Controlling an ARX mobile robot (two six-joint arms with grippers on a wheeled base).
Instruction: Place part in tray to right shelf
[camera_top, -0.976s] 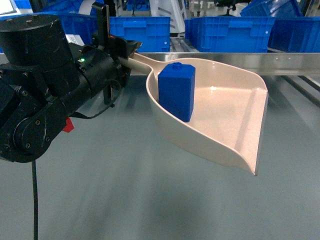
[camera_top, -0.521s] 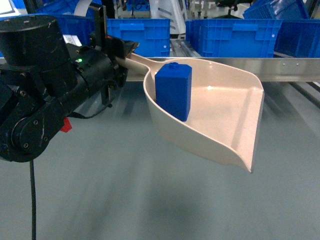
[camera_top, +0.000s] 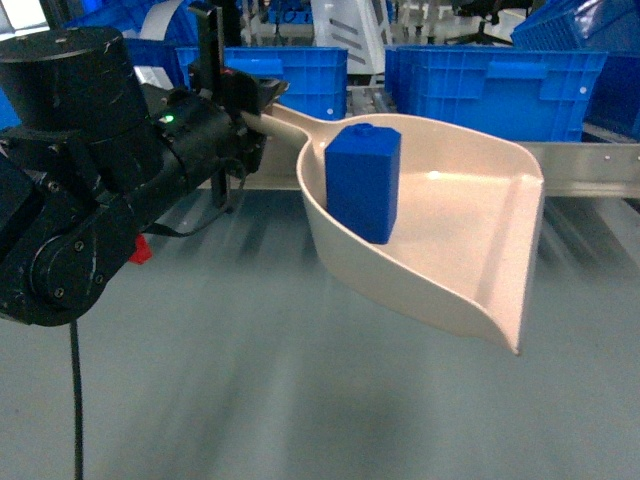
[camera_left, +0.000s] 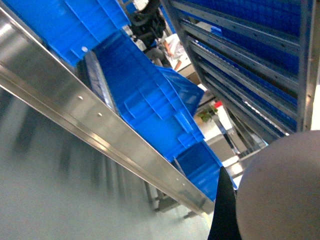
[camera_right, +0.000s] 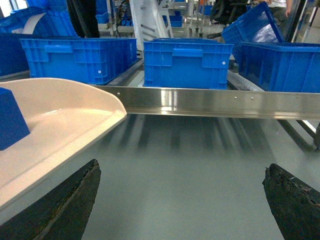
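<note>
Grey floor (camera_top: 250, 400) below blue crates (camera_right: 187, 57) (right claw (camera_right: 180, 200) spread; left claw (camera_top: 240, 105) pinches tray (camera_top: 450, 250)).

Warehouse or factory floor, blue crates (camera_right: 187, 62) (stacked), steel racking (camera_left: 240, 55)

One part (camera_top: 362, 181), one tray (camera_top: 470, 240).

The blue part (camera_top: 363, 181) has its lower portion hidden behind the tray (camera_top: 470, 250) wall in the head view; the right wrist view cuts it off at the left edge. The tray's handle end disappears inside the left claw (camera_top: 243, 105). The right claw (camera_right: 180, 200) shows only two dark fingertips.
</note>
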